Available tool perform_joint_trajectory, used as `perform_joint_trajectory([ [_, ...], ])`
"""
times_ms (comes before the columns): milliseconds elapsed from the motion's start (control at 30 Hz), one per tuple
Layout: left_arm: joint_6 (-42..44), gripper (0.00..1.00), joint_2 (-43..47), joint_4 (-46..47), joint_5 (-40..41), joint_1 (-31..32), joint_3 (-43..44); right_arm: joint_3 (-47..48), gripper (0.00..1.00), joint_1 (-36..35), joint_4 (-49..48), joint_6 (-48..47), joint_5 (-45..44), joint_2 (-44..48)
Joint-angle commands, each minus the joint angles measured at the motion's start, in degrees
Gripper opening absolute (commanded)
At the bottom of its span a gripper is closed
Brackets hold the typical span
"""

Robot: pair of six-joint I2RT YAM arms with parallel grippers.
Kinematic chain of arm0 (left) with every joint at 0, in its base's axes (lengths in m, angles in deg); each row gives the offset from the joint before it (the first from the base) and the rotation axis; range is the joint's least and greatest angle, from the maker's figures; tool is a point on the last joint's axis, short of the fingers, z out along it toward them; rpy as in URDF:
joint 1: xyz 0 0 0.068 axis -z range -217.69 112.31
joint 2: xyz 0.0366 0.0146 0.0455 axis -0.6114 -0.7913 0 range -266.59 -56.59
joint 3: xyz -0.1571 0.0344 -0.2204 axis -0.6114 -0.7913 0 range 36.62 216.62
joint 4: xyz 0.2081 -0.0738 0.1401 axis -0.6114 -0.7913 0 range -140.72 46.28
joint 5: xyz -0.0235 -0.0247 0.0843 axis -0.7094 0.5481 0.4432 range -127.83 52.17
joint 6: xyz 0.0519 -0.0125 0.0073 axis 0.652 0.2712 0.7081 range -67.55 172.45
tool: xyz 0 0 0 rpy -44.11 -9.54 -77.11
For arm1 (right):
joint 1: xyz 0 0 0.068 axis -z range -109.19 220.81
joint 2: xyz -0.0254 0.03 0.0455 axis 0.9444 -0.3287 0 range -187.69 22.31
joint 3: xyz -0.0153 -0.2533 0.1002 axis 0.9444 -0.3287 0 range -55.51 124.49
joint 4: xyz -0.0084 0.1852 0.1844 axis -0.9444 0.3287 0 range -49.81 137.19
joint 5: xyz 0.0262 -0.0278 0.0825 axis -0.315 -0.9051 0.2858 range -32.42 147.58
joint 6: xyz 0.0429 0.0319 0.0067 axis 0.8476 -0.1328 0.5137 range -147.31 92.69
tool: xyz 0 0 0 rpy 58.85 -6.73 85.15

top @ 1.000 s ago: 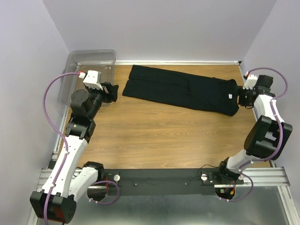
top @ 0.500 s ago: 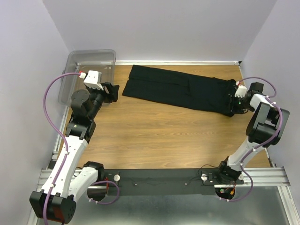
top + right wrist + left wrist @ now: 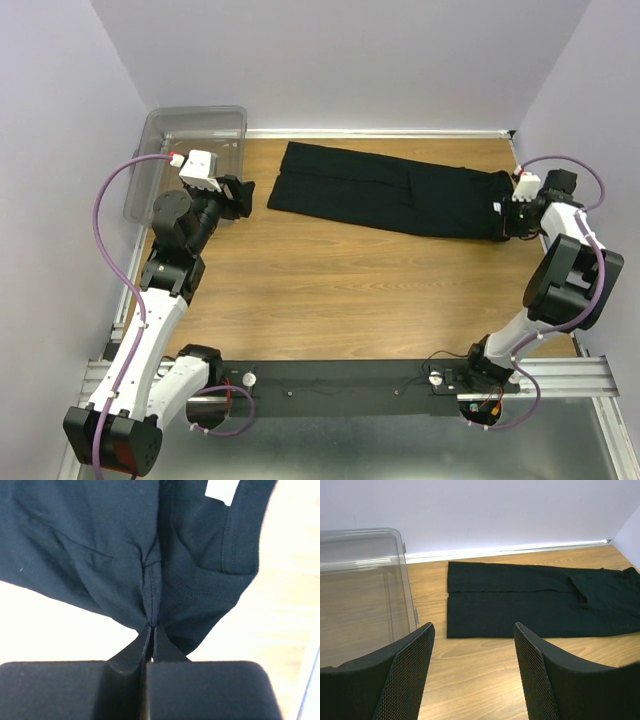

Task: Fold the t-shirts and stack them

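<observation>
Since the earlier view the right gripper point(image 3: 508, 215) had come in over the collar end of the t-shirt point(image 3: 390, 195) and closed its jaws, while the left arm had not moved. On the wooden table point(image 3: 330, 300) the black shirt lay as a long narrow strip, stretching away from the right gripper toward the left one, with its far hem just ahead of the left gripper point(image 3: 474, 626). The clear plastic bin point(image 3: 190, 130) stood close on the left side of that gripper. The left gripper hung with its jaws apart and held nothing. The right gripper pinched a small ridge of cloth between its fingertips, and the white neck tag point(image 3: 222, 490) lay just beyond them, a little to the right. I judge that the task was at an early stage: the shirt seemed folded only lengthwise, the cross fold was not yet done, and no stack was visible.
</observation>
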Motion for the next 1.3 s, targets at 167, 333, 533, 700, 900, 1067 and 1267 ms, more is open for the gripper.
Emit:
perform_joint_trajectory([
  [167,0.9,0.73,-0.7,1.1,-1.3,0.3,-0.3,-3.0,0.35,3.7,0.8,-3.8,-5.8,2.0],
  [333,0.8,0.73,-1.3,1.1,-1.5,0.3,-0.3,-4.0,0.39,4.5,0.8,-4.3,-2.7,1.8],
  [533,0.8,0.73,-1.3,1.0,-1.4,0.3,-0.3,-2.6,0.49,4.7,0.7,-3.0,-0.1,-0.8],
  [700,0.9,0.73,-1.4,1.0,-1.5,0.3,-0.3,-1.1,0.39,4.7,0.9,-1.1,4.4,-3.6],
  [900,0.9,0.73,-1.4,1.0,-1.8,0.3,-0.3,-1.6,0.01,4.8,0.7,-2.0,3.1,-0.4],
  [1067,0.8,0.73,-1.5,1.1,-2.2,0.3,-0.3,-1.3,0.00,4.8,0.4,-3.5,-6.1,5.3],
  [1267,0.8,0.73,-1.7,1.3,-2.7,0.4,-0.4,-2.7,0.01,5.2,-0.1,-5.4,-9.9,6.3],
])
